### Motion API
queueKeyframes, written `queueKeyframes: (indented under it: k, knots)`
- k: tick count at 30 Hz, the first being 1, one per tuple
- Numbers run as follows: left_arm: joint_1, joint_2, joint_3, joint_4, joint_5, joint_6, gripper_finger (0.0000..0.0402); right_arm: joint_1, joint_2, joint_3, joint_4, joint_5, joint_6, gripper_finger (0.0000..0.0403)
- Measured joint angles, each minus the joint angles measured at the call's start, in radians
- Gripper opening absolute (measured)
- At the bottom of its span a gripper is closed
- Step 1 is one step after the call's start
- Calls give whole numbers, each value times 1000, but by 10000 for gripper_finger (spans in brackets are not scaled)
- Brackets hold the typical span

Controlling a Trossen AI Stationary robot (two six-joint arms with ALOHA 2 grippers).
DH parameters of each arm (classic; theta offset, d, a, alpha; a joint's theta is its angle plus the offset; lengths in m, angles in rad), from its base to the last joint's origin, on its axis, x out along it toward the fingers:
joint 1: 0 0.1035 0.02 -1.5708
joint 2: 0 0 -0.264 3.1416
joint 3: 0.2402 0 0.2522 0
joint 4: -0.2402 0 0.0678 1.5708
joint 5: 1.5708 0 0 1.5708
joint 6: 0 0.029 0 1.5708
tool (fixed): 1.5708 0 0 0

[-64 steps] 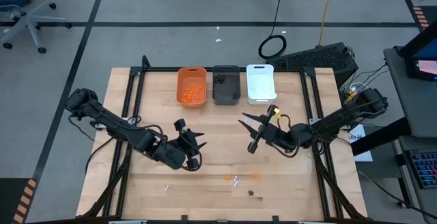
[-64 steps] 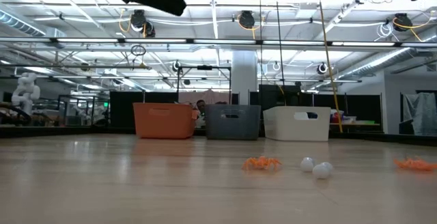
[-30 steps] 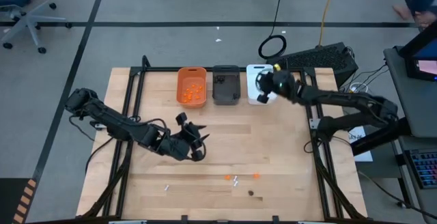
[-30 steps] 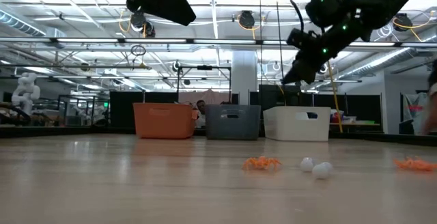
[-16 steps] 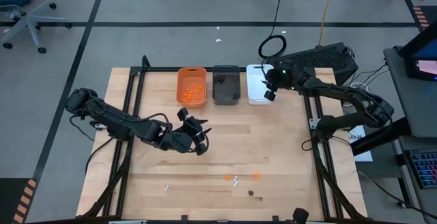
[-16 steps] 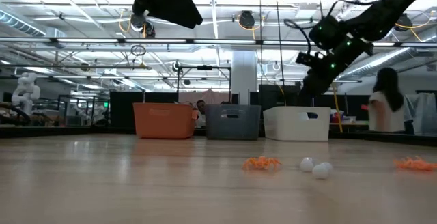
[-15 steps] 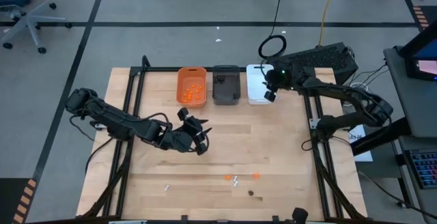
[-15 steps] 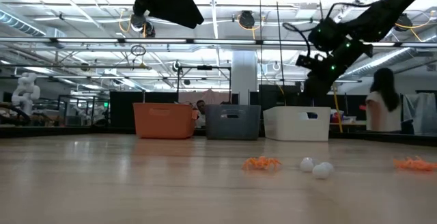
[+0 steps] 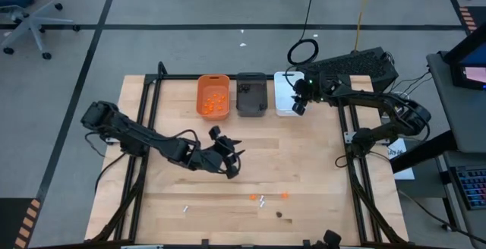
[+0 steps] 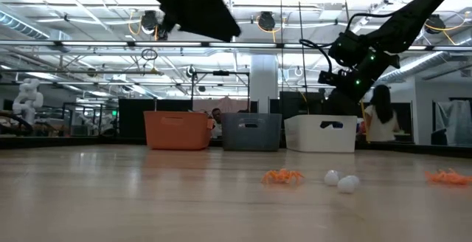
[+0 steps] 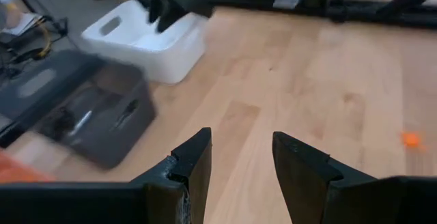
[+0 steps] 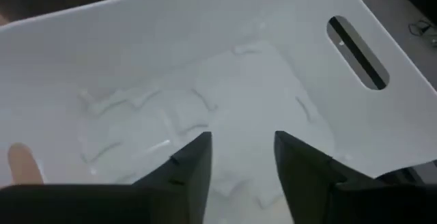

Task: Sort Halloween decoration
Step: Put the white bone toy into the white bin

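Observation:
The Halloween decoration lies in loose pieces near the table's front: orange pieces (image 9: 254, 197) (image 9: 284, 196), a white piece (image 9: 262, 200), a dark lump (image 9: 279, 214) and a white stick (image 9: 184, 209). My left gripper (image 9: 232, 162) hovers open over bare wood at mid-table, nothing between its fingers (image 11: 240, 156). My right gripper (image 9: 297, 102) hangs open over the white bin (image 9: 289, 82), pointing down into it (image 12: 239, 162). White pieces (image 12: 164, 115) lie on that bin's floor.
The orange bin (image 9: 213, 96) with orange pieces, the dark grey bin (image 9: 251, 94) and the white bin stand side by side at the table's far edge. Bare wood lies between the bins and the loose pieces. A person (image 10: 377, 120) stands in the room behind.
My right gripper has sunk over the white bin and turned, its arm swinging toward the far edge. My left gripper has drifted a little toward the table's right edge. The loose pieces on the table have kept their places.

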Motion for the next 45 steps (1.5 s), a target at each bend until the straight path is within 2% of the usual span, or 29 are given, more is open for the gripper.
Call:
queueKeyframes:
  k: [7,13,19,25,30,36,40,45]
  knots:
    - [0,99,0,182,87,55,155,14,-48,0,-10,6,44,211]
    - [-5,140,0,214,129,54,155,123,-215,0,-92,-2,98,227]
    - [-31,161,0,214,130,54,155,368,-399,0,-243,47,186,213]
    - [-77,189,0,220,161,47,155,702,-448,0,-307,148,323,211]
    - [-142,224,0,277,179,47,155,959,-393,0,-288,243,476,210]
    - [-206,255,0,299,178,46,155,1207,-217,0,-190,374,647,210]
    - [-235,258,0,293,178,24,155,1307,-72,0,-15,393,699,210]
    - [-261,258,0,293,162,-32,155,1350,107,1,248,395,819,210]
